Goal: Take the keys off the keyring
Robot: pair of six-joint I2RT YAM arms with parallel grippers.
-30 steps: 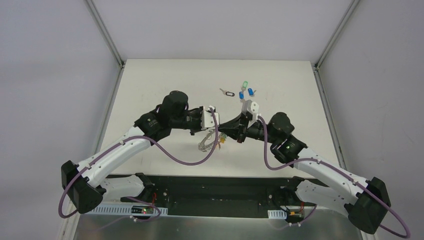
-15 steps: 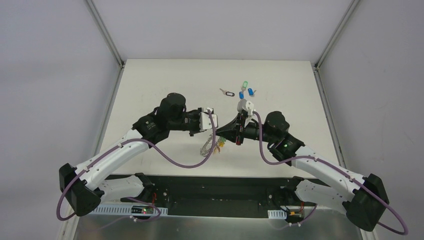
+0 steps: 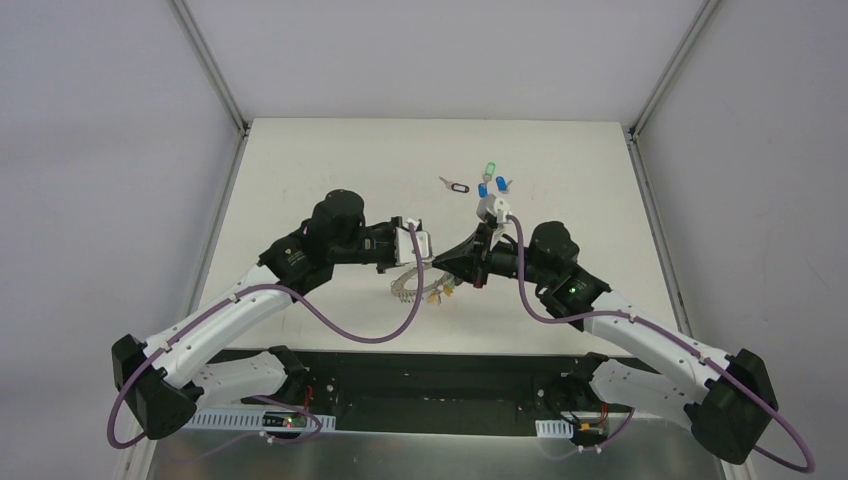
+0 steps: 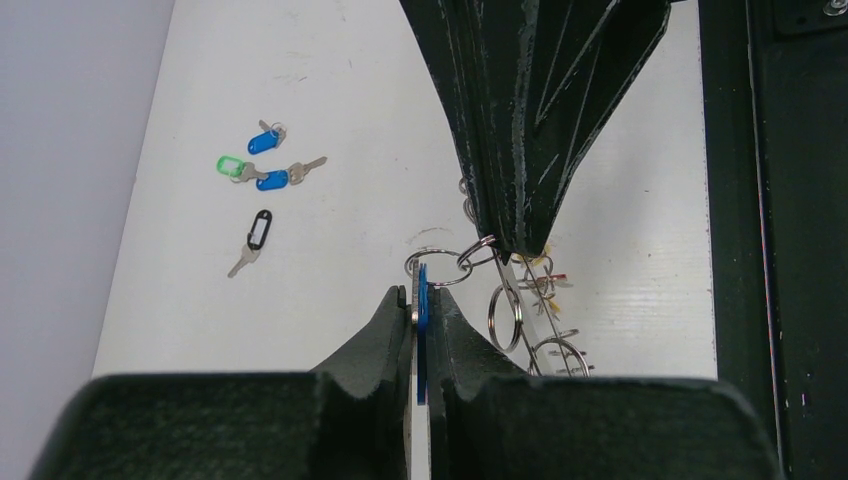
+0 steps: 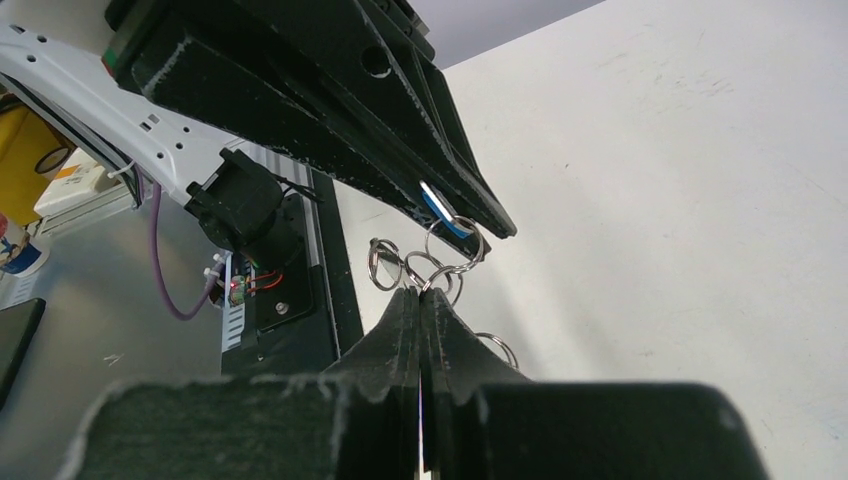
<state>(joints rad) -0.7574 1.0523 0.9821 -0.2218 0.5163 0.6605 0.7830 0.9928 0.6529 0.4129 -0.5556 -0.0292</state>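
My left gripper [image 3: 428, 243] is shut on a blue-tagged key [image 4: 421, 300], seen edge-on between its jaws in the left wrist view. The key's small split ring [image 4: 430, 266] links to the keyring [image 3: 405, 284], a flat grey ring held above the table, edge-on in the left wrist view [image 4: 512, 292]. My right gripper [image 3: 447, 266] is shut on the keyring's edge, tip to tip with the left gripper [image 5: 495, 228]. More split rings [image 5: 385, 265] and yellow and red tagged keys [image 4: 545, 280] hang from the keyring.
Several loose keys lie on the white table [image 3: 330, 160] beyond the grippers: black tag [image 3: 458, 187], green tag [image 3: 490, 168], two blue tags [image 3: 483, 189] [image 3: 501, 184]. The black base rail [image 3: 430, 375] runs along the near edge.
My right gripper has dropped slightly, still tip to tip with the left. The hanging keyring has swung and tilted flatter below them. The loose keys have not moved.
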